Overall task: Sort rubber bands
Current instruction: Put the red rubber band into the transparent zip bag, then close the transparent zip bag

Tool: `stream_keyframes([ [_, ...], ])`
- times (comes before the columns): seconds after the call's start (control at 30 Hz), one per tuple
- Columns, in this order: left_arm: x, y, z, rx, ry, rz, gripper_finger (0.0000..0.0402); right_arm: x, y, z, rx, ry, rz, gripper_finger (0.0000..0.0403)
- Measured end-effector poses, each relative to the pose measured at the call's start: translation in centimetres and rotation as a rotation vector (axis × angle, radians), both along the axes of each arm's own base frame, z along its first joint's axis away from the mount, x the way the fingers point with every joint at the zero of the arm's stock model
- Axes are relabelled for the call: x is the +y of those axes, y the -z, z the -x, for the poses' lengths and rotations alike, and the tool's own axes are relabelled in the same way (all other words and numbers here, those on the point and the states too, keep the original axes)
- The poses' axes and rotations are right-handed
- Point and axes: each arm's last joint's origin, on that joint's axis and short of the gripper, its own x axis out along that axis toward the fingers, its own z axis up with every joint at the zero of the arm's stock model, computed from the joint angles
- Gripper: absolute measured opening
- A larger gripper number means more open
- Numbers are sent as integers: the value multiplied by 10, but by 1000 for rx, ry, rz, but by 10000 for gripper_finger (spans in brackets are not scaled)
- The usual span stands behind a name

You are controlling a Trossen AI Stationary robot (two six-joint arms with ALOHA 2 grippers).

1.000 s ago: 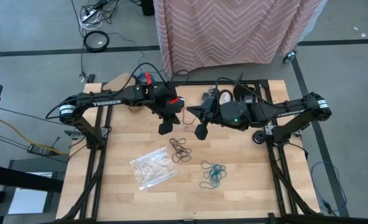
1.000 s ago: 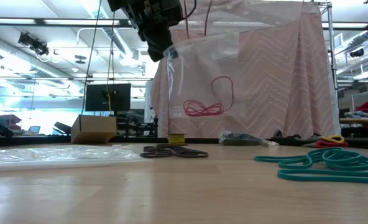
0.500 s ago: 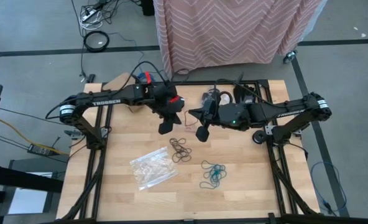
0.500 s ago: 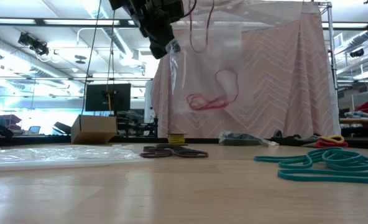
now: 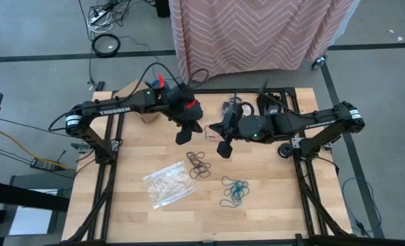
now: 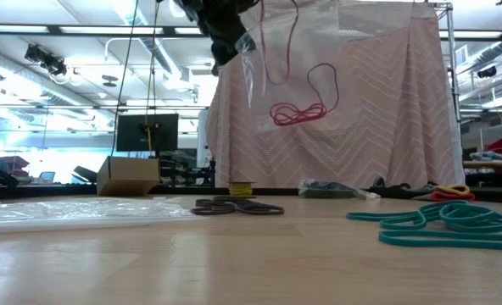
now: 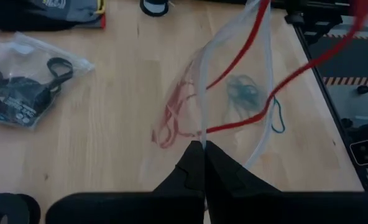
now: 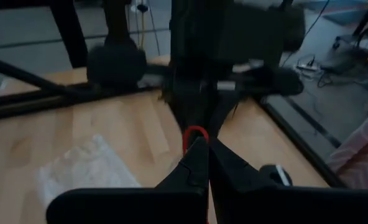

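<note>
The left [image 5: 182,137] pincer clamps a clear bag [image 6: 298,72] holding red rubber bands [image 6: 300,110] aloft, and the right holds a red band above it; the left slipping could spill them onto the tabletop [image 5: 134,212].

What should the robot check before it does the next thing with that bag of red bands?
1. Left gripper shut on the clear bag: ok, it pinches the bag's edge in the left wrist view.
2. Right gripper shut: ok; a red loop sits at its tip, but whether it also grips the bag: cannot tell.
3. Red rubber bands inside the lifted bag: ok.
4. Bag lifted off the table: ok.
5. Brown rubber bands and teal rubber bands lying in separate piles on the table: ok.
6. Second clear bag flat on the table: ok.
</note>
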Motion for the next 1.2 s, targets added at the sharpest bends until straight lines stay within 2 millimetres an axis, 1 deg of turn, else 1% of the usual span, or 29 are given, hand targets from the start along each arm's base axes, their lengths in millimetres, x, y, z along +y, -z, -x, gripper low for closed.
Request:
stream_keyframes([
  [0.17, 0, -5, -1, -19, 0, -5, 0, 0, 6, 3, 54, -12, -45, 0],
  [0.47, 0, -5, 0, -18, 0, -5, 0, -1, 10, 5, 109, -43, -61, 6],
  [0.6, 0, -5, 0, -12, 0, -3, 1, 0, 11, 5, 116, -65, -72, 33],
  [0.8, 0, -5, 0, -9, 7, 6, 1, -4, 12, 5, 126, -48, -77, 98],
  [0.9, -1, -4, 1, 4, 14, 3, 1, -8, 12, 5, 129, -34, -84, 123],
  [1.03, -1, 0, 5, 50, 32, -46, 1, -9, 4, 12, 103, -33, -87, 136],
  [1.13, 0, 3, 10, 101, 62, -143, 1, -10, 1, 18, 107, -40, -90, 135],
  [1.2, 0, 3, 15, 124, 120, -208, 1, -10, 0, 20, 112, -57, -100, 133],
])
